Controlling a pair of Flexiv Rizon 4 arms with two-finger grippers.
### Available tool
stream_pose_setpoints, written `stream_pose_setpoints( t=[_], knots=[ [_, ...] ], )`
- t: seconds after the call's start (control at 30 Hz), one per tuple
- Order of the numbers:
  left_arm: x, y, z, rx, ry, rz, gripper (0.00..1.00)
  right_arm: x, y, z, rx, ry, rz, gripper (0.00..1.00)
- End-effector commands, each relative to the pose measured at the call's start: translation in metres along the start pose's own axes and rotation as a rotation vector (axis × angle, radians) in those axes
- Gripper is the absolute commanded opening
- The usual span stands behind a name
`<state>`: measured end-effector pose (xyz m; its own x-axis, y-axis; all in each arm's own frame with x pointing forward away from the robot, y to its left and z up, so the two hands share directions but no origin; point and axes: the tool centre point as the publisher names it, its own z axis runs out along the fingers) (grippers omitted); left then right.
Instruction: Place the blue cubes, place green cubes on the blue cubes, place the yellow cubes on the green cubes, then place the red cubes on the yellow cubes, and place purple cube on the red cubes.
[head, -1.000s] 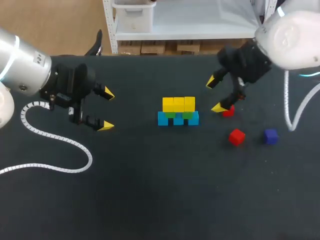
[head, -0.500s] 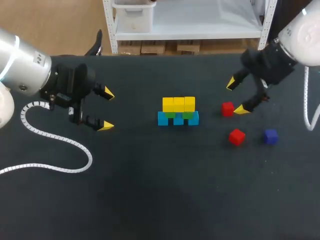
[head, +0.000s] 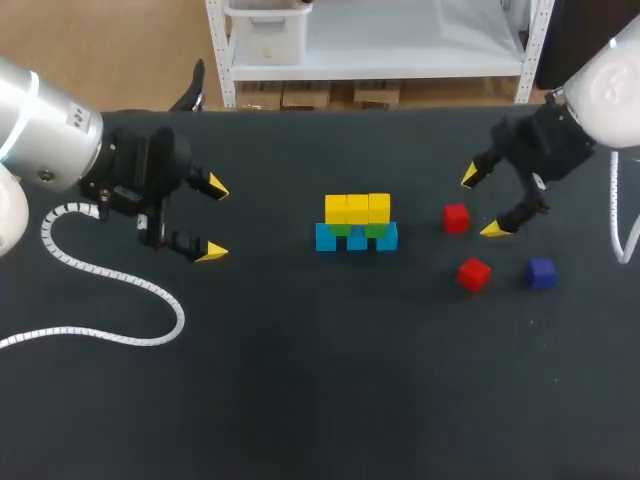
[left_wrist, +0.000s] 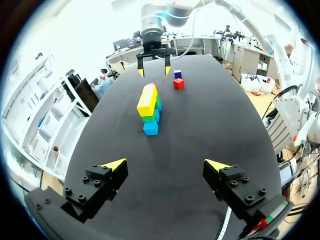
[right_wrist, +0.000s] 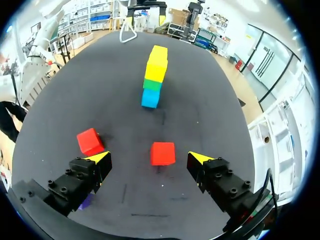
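Standing stack (head: 357, 224): blue, green, yellow tiers

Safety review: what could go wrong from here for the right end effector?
The right end effector is open with the red cube ahead of its fingers, not between them; closing now may miss. The second red cube sits close beside one finger and could get knocked. Placing on the yellow cubes might topple them.

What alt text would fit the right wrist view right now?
The open right gripper hangs over the table with a red cube just ahead of its fingers, untouched. A second red cube lies beside one finger; farther ahead stands the blue, green and yellow stack.
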<state>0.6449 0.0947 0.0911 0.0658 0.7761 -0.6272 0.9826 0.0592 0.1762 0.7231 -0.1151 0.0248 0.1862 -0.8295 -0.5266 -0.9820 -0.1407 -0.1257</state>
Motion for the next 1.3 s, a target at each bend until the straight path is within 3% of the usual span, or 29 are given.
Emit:
stream_pose_setpoints(
  t=[0.03, 0.2, 0.43, 0.6, 0.7, 0.8, 0.97, 1.07, 1.13, 1.3],
  knots=[
    [0.001, -0.001, 0.000, -0.002, -0.004, 0.002, 1.00, 0.008, -0.015, 0.012, -0.013, -0.018, 0.005, 1.00],
    [0.001, -0.001, 0.000, -0.002, -0.004, 0.002, 1.00, 0.012, -0.021, 0.020, -0.005, -0.018, 0.011, 0.94],
    [0.001, -0.001, 0.000, -0.002, -0.004, 0.002, 1.00, 0.012, -0.027, 0.029, -0.007, -0.023, 0.014, 0.74],
    [0.001, -0.001, 0.000, -0.002, -0.004, 0.002, 1.00, 0.010, -0.027, 0.035, -0.014, -0.026, 0.012, 0.74],
    [0.001, -0.001, 0.000, -0.002, -0.004, 0.002, 1.00, 0.009, -0.026, 0.038, -0.019, -0.025, 0.012, 0.67],
    [0.001, -0.001, 0.000, -0.002, -0.004, 0.002, 1.00, 0.010, -0.025, 0.042, -0.026, -0.022, 0.013, 0.53],
    [0.001, -0.001, 0.000, -0.002, -0.004, 0.002, 1.00, 0.011, -0.022, 0.045, -0.030, -0.022, 0.016, 0.42],
    [0.001, -0.001, 0.000, -0.002, -0.004, 0.002, 1.00, 0.011, -0.022, 0.046, -0.031, -0.022, 0.018, 0.22],
    [0.001, -0.001, 0.000, -0.002, -0.004, 0.002, 1.00, 0.011, -0.021, 0.045, -0.030, -0.021, 0.019, 0.03],
    [0.001, -0.001, 0.000, -0.002, -0.004, 0.002, 1.00, 0.004, -0.017, 0.032, 0.002, -0.012, 0.100, 0.00]
  ],
)
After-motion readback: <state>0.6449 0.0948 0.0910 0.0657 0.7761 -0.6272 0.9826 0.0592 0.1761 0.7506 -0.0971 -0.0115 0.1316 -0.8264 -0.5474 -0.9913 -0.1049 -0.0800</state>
